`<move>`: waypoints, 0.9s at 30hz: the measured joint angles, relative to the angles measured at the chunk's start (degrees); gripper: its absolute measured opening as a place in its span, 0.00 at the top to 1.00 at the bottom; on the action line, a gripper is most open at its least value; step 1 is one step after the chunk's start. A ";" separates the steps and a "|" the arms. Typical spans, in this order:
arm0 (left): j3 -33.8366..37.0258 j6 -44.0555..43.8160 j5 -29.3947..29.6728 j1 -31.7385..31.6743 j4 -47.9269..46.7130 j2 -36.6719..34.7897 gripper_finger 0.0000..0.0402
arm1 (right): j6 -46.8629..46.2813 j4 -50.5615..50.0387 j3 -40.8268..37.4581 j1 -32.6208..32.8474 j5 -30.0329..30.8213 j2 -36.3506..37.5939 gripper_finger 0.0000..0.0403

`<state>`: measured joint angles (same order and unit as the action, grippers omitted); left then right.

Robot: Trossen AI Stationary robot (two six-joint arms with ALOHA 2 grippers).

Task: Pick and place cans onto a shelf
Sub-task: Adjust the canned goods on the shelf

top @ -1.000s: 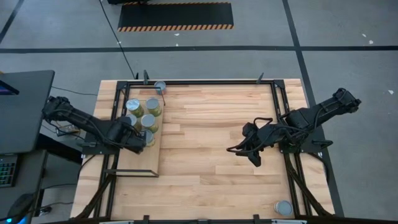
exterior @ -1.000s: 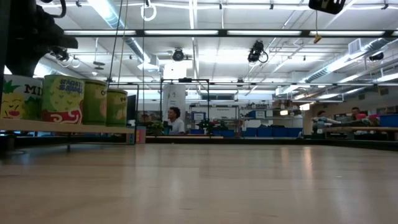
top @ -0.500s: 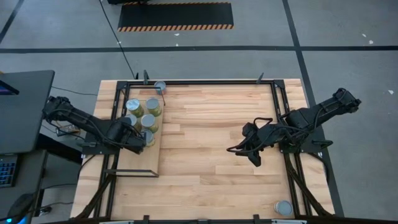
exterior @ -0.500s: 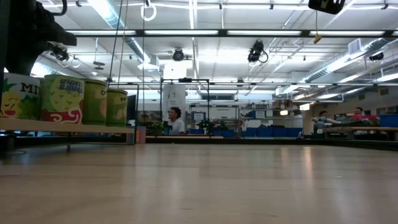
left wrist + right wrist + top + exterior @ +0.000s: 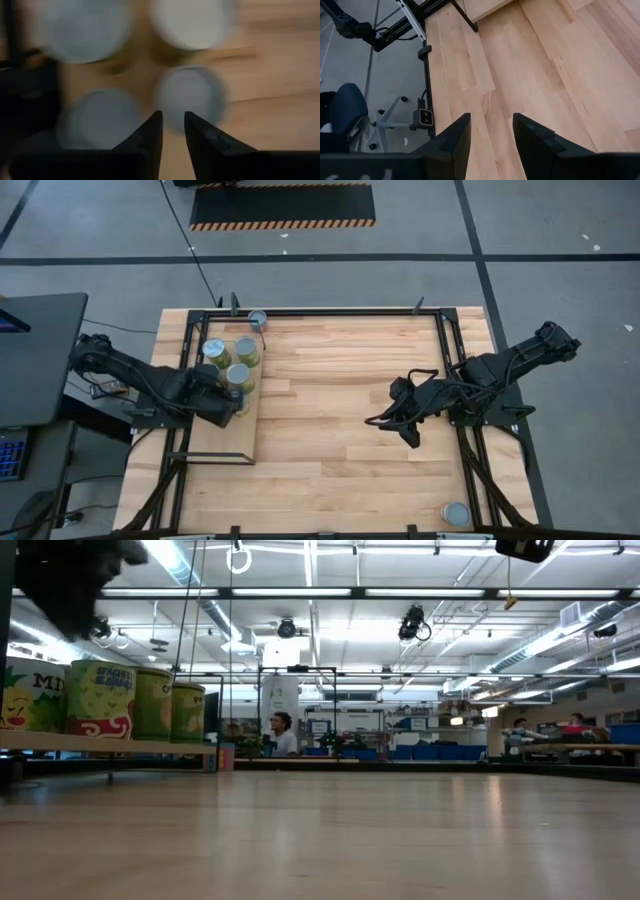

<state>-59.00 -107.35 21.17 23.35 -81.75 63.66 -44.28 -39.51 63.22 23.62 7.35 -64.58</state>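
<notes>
Shelf [image 5: 222, 440] cans [image 5: 241, 351] upright, tops skyward

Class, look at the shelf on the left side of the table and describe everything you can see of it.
The shelf is a flat, pale plywood board edged by a thin black frame, lying lengthwise along the table's left side. Several cans with silver tops stand clustered at its far end; the near half is bare. In the low view it sits raised above the tabletop, cans in a row on it. The left gripper hovers over it.
</notes>
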 joint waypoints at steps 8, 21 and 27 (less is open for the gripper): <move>1.46 0.08 11.71 0.20 7.96 3.99 0.77 | 0.94 -0.07 0.00 -0.17 0.00 0.00 0.62; 1.46 8.90 4.46 -2.16 10.37 6.49 0.98 | 2.07 -0.39 0.00 -0.83 0.48 0.00 0.62; 1.46 9.55 4.46 -4.94 10.47 6.49 0.99 | 2.43 -0.38 0.00 -2.36 0.46 -0.02 0.62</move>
<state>-57.54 -97.80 25.63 18.41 -71.28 70.15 -41.85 -39.88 63.22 21.25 7.82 -64.60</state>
